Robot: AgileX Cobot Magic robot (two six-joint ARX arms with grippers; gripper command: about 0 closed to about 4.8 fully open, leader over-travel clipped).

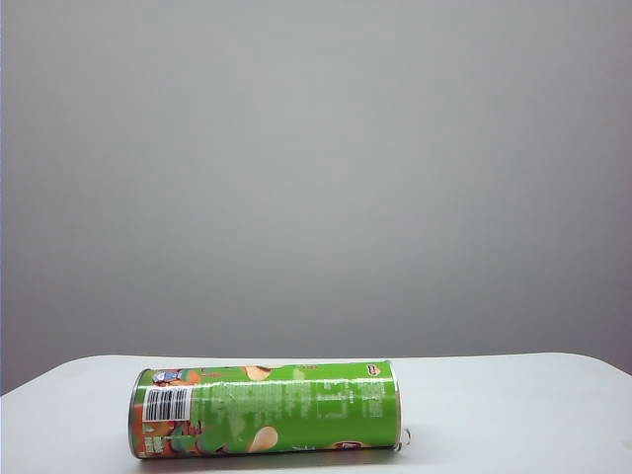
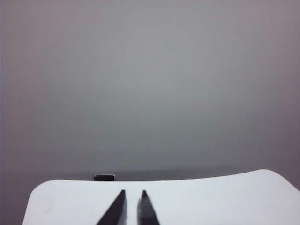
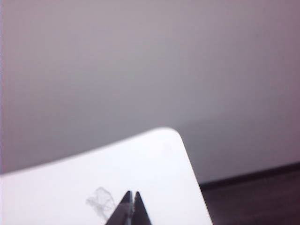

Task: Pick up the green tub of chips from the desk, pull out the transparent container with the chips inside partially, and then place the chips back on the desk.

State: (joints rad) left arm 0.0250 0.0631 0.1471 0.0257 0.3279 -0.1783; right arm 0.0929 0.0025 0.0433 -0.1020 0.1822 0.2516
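Nothing done yet — green tub of chips (image 1: 265,409) lies untouched on the desk (image 1: 513,405), in neither wrist cam; left gripper (image 2: 132,193) nearly closed, right gripper (image 3: 132,193) pinched, both empty — whole job left

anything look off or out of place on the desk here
Mostly no. The green tub of chips lies on its side on the desk, intact, nothing spilled. One oddity: a small crumpled scrap of clear film beside the shut right gripper. The left gripper is nearly closed and holds nothing.
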